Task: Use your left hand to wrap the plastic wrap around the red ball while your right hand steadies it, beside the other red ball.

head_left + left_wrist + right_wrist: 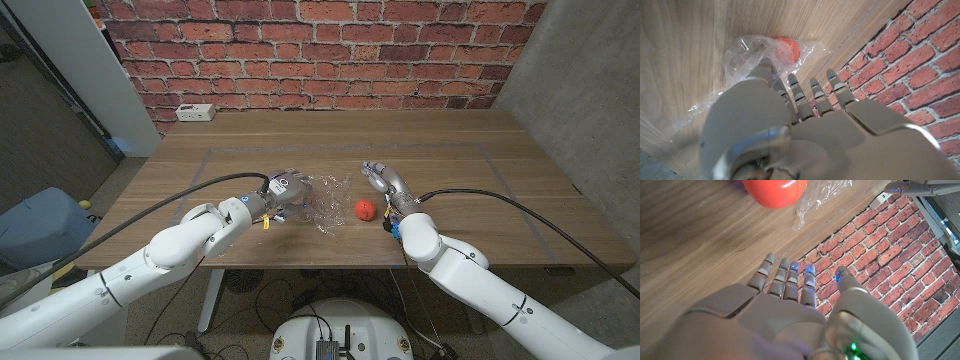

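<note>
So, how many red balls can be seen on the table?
1 for certain: the red ball on the bare table, between the plastic wrap and the right hand. Another may be hidden under the wrap by the left hand.

Bare table beyond — red ball between hands.

Your robot's two arms wear smooth white shells with black joint bands and black cables. The left hand and right hand are grey metal, segmented fingers lit blue at the right's tips.
</note>
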`<action>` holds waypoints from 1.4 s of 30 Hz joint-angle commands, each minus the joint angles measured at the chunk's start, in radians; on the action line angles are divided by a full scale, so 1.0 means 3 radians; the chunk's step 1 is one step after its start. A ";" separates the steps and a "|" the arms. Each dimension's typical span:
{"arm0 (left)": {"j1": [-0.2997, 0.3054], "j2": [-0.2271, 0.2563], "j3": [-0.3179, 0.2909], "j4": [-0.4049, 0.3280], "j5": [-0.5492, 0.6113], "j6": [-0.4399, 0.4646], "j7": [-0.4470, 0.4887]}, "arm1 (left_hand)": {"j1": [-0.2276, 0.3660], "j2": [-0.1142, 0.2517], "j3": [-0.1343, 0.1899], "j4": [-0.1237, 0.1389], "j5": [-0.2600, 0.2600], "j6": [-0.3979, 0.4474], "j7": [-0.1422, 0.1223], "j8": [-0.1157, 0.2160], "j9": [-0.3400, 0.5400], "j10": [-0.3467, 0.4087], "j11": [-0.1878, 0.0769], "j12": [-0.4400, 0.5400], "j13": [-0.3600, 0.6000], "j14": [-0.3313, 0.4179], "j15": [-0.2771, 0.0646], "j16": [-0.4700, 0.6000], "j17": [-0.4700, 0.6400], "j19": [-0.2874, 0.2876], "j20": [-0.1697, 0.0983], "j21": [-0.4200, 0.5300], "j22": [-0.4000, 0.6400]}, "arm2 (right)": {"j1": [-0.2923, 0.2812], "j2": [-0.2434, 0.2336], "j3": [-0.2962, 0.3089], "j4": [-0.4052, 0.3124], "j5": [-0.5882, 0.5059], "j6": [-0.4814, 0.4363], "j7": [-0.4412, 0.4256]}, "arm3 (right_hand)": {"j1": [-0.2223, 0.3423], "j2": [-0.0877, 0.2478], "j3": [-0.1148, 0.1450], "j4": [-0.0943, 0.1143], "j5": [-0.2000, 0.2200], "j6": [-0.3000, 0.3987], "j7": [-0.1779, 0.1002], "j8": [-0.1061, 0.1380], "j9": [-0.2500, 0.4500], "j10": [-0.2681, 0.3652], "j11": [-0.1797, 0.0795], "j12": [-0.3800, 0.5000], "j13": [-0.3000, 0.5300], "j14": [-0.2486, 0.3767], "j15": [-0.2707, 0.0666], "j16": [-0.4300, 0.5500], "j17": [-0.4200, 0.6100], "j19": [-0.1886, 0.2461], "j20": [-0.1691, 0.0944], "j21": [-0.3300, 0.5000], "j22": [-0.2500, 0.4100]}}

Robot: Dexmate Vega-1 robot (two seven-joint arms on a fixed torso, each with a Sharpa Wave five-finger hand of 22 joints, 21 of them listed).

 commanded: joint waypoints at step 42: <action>-0.2394 -0.0751 0.1358 0.0854 -0.0913 0.0980 -0.1856 | -0.0060 -0.0122 0.0430 -0.0053 0.0054 0.0201 0.0488 0.0265 0.0359 0.0284 0.0063 -0.0018 0.0144 0.0258 -0.0135 -0.0037 0.0014 -0.0061 0.0111 0.0100 0.0080 | -0.0186 0.0124 0.0091 0.0386 -0.0431 0.0750 -0.0357 | 0.0247 -0.0150 0.0065 -0.0259 0.0022 0.0066 0.0002 0.0018 0.0008 -0.0147 -0.0166 -0.0036 -0.0013 -0.0151 -0.0079 -0.0107 -0.0085 -0.0054 0.0007 -0.0034 -0.0014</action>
